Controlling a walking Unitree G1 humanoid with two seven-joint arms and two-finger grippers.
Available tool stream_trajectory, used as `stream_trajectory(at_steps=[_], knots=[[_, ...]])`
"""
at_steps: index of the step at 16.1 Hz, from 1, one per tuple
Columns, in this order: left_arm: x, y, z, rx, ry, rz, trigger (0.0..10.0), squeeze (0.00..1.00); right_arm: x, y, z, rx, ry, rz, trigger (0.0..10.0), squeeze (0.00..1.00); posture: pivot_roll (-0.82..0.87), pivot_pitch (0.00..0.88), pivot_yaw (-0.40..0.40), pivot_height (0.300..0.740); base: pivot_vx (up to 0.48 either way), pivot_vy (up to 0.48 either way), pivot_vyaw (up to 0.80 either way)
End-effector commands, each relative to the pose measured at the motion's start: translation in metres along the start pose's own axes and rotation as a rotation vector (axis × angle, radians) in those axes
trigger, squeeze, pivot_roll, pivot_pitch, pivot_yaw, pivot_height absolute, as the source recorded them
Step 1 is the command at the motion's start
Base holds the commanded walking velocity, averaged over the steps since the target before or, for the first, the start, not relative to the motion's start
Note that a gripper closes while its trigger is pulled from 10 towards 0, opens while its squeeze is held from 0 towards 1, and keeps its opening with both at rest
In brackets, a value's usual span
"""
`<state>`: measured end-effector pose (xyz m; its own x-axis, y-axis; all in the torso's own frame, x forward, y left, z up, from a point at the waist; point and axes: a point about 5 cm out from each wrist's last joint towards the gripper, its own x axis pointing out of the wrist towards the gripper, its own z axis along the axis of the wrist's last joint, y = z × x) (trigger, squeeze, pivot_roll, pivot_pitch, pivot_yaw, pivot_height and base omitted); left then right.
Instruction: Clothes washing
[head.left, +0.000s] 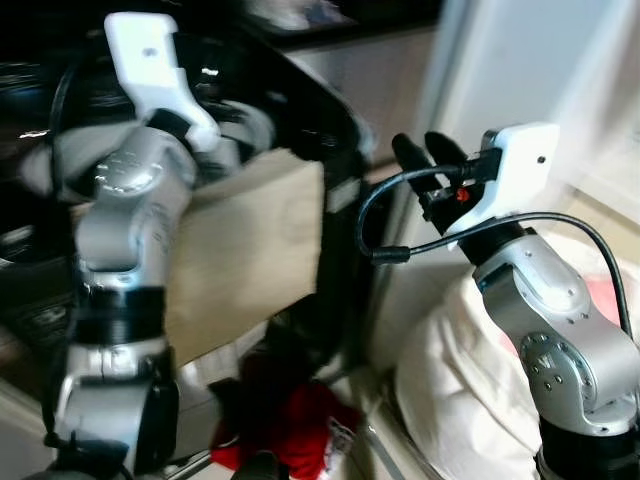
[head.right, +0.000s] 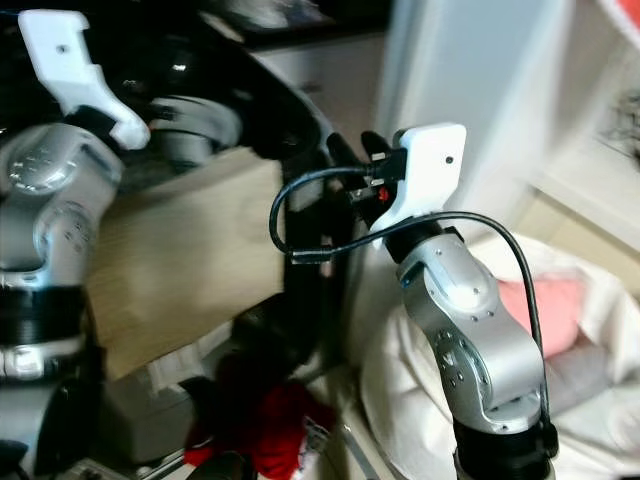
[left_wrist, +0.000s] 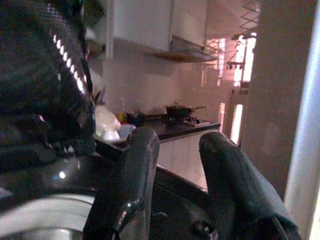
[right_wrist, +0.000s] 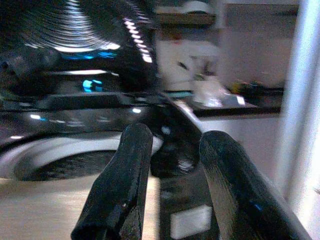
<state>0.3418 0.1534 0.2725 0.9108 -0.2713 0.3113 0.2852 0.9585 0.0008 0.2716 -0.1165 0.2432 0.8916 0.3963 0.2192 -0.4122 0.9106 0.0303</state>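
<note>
- The washing machine (head.left: 300, 110) stands straight ahead, a black top-loader with its lid raised; the pale ring of its drum opening (right_wrist: 65, 150) lies just beyond the right gripper's fingertips in the right wrist view.
- A stiff tan sheet like cardboard lies flat at the machine's front edge, its long side running along that edge.
- The left gripper (left_wrist: 185, 185) is raised over the machine's top near its left side; its two black fingers stand apart with nothing between them.
- The right gripper (head.left: 428, 155) is lifted by the machine's right front corner, fingers pointing up and toward the drum; they too are parted and empty.
- Laundry waits below: a red garment (head.left: 300, 425) lies on the floor at the foot of the machine, and a white bundle (head.left: 450, 390) with something pink (head.right: 545, 300) on it sits low to the robot's right.
- The relation that matters: the tan sheet lies below and between both sets of fingers, its upper edge at the drum's front rim. The right gripper looks nearer to its free right-hand edge, so I judge it better placed to reach down to the sheet.
- Blur leaves the sheet's hold on the rim uncertain.
</note>
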Motion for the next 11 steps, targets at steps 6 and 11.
stream_trajectory(at_steps=[6,11], knots=[[-0.030,-0.024,-0.024,0.065,0.160,0.018,10.0,0.00,0.001,0.008,-0.021,0.044,0.070,0.003,10.0,0.00,-0.08,0.000,0.019,0.740,0.000,-0.136,0.80],[-0.037,-0.027,-0.029,0.075,0.198,0.039,10.0,0.00,0.001,0.008,-0.028,0.063,0.077,0.005,10.0,0.00,-0.07,0.000,0.015,0.740,0.000,-0.480,0.80]])
